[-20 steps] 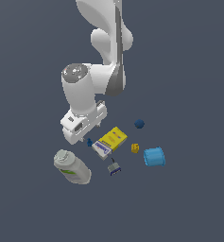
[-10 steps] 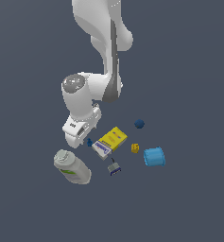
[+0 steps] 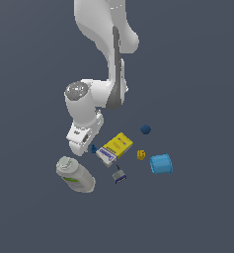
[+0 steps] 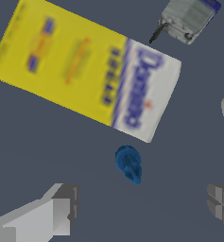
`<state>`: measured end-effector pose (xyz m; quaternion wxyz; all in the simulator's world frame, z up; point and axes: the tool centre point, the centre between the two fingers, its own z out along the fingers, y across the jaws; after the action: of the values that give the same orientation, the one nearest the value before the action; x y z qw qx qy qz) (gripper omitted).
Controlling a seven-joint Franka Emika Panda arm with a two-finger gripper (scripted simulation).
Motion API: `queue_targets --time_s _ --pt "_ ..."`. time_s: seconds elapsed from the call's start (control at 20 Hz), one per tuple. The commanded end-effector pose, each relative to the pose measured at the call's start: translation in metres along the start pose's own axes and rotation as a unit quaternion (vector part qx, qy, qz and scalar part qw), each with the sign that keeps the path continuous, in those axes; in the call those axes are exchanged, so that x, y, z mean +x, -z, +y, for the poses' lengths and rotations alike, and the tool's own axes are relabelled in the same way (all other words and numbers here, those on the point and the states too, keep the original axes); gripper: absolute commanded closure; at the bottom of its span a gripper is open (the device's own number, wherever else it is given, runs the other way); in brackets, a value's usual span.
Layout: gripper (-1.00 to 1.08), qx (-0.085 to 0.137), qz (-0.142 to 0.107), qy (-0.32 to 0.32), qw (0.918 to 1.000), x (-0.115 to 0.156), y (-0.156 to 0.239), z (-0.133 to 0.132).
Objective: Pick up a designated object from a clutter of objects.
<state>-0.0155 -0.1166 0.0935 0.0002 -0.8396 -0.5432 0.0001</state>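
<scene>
The gripper (image 4: 139, 205) hangs low with its two fingers (image 4: 52, 212) spread apart, holding nothing; the tiny dark blue blocky piece (image 4: 128, 163) lies on the tabletop (image 3: 197, 212) between them, untouched, just beside the white end of the one yellow box (image 4: 85, 71). Farther out lie one grey-and-blue piece (image 3: 119, 176), one whitish bottle (image 3: 75, 174) on its side, one tiny yellow cube (image 3: 141, 154), one light blue cylinder (image 3: 161, 164) and one rounder dark blue piece (image 3: 145, 129); seven items in all.

High exterior view, close downward wrist view
</scene>
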Motion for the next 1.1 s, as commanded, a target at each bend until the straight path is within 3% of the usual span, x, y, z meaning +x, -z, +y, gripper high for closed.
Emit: queue_targets --time_s 0.0,0.95,1.0,1.05 --pt "-0.92 0.000 0.000 0.003 1.0000 0.000 -0.001 0.000" --pt "-0.92 0.000 0.000 0.003 1.0000 0.000 -0.051 0.000" --pt "1.08 0.000 0.000 0.003 1.0000 0.000 -0.051 0.000" --pt "1.08 0.000 0.000 0.003 1.0000 0.000 -0.051 0.000"
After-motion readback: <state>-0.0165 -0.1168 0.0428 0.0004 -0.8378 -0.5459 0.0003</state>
